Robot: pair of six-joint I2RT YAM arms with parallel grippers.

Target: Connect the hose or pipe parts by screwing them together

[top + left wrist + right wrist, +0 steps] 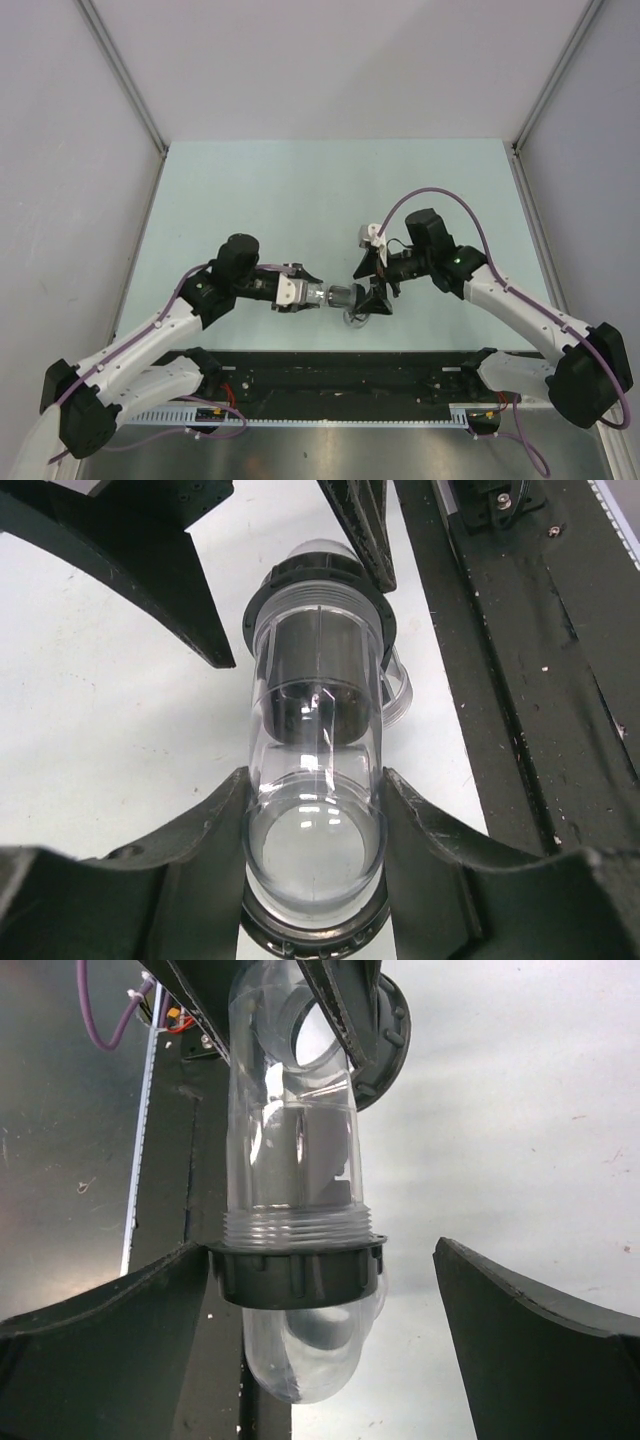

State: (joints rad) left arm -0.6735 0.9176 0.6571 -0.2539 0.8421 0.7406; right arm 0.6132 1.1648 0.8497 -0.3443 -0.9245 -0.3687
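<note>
My left gripper [315,295] is clamped on the clear tube [315,730], a finger pressed to each side. It carries the tube well above the table [300,190], at about 6 o'clock from the table's middle. In the top view the tube's long axis lies level, running 9 o'clock to 3 o'clock. Its threaded end, with the dark ring [295,1272] and the domed clear end [300,1360] beyond it, points to 3 o'clock, straight at my right gripper [320,1248]. That gripper stands wide open around the ring and grips nothing: in its wrist view one finger sits just beside the ring at 9 o'clock and the other is well apart at 3 o'clock. Bare thread [295,1222] shows above the ring, so I judge the joint only partly screwed and this a pause between twists. To do it well I would centre the ring between the fingers first and keep my wrist axis in line with the tube. Then I would close squarely on the ribbed ring alone, not on the dome, and turn without pushing sideways, while the left holds firm so the tube cannot spin.
</note>
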